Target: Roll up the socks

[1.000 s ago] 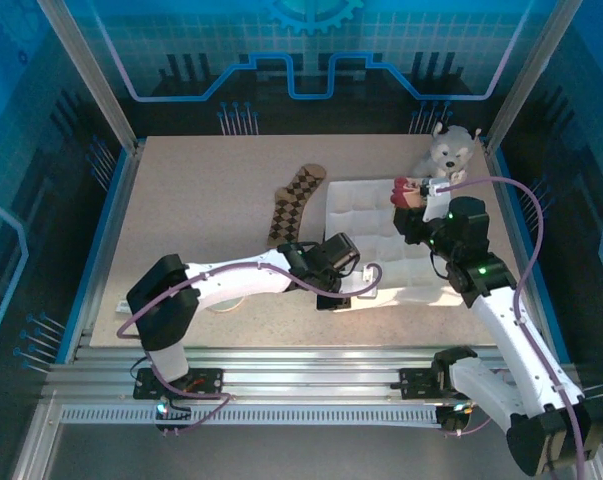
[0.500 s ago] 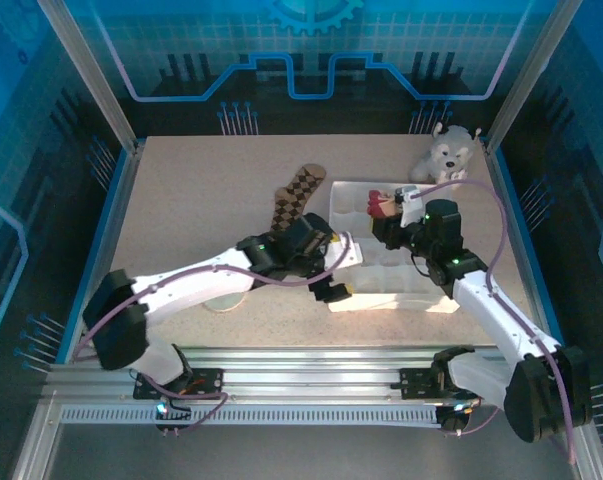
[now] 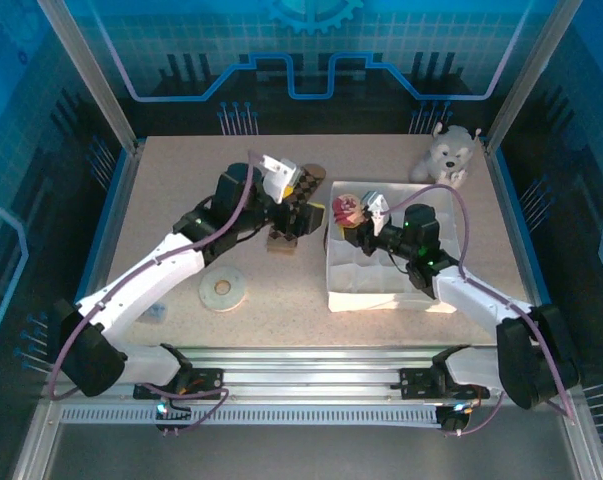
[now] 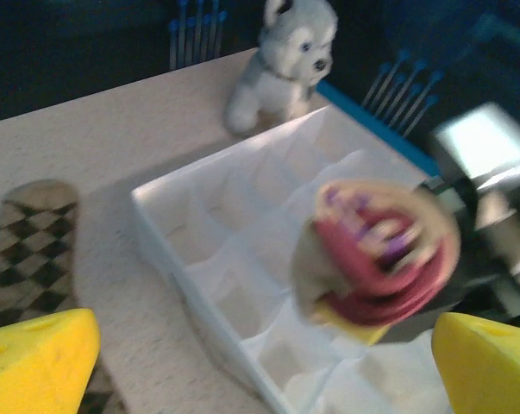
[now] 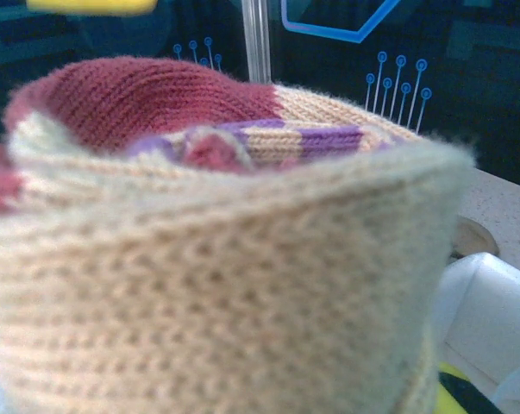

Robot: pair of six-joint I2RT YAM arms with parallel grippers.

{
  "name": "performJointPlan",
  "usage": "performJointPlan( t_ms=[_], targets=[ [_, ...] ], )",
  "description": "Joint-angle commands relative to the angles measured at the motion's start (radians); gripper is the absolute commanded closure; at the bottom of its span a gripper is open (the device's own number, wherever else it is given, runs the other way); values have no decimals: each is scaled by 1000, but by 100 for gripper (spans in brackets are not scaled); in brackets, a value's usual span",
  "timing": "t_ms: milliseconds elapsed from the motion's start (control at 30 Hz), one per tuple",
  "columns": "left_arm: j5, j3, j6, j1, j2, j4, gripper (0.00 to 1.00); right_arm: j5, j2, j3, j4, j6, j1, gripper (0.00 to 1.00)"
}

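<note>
- Table edge by the arm bases: a flat pale ring lies there, well apart from both socks. It appears to have no part in the job.
- Just beyond it sits the white tray of small compartments, right of centre. None of the compartments that can be seen holds a sock.
- Over the tray's far left corner the right gripper is clamped on the striped sock, holding it off the tray. Seen from the left wrist, the sock is a tight coil, tan outside with dark red and striped layers wound within. From the right wrist its knit wall sits right up against the lens. I'd call this one rolled, though not yet set down anywhere.
- Just left of the tray, the left gripper hangs above the argyle sock with its jaws spread wide and nothing between them. Its yellow fingertips frame the left wrist view.
- That argyle sock lies flat and full length on the table beside the tray, not rolled at all. So by my reckoning the task is about half done, with this sock yet to be grasped and rolled.
- Farthest back, the plush dog sits past the tray's far right corner, untouched.
</note>
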Motion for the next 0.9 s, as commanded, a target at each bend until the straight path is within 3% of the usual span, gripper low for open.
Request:
performJointPlan(
  t_ms=[0,333,467,600,867],
  targets=[
    [122,103,-79,-9,87,-108,1,-30,42,-7,163,-41,12,100],
    [34,144,-134,-7,237,-213,12,-19,217,-3,297,2,9,100],
    [40,136,-150,-7,255,-202,10,-21,286,-24,404,43,7,100],
    [112,176,-133,-3,284,-220,2,-23,314,-23,425,36,7,100],
    [244,273,-142,-3,385,-254,2,-54,328,-8,427,11,7,100]
  ],
)
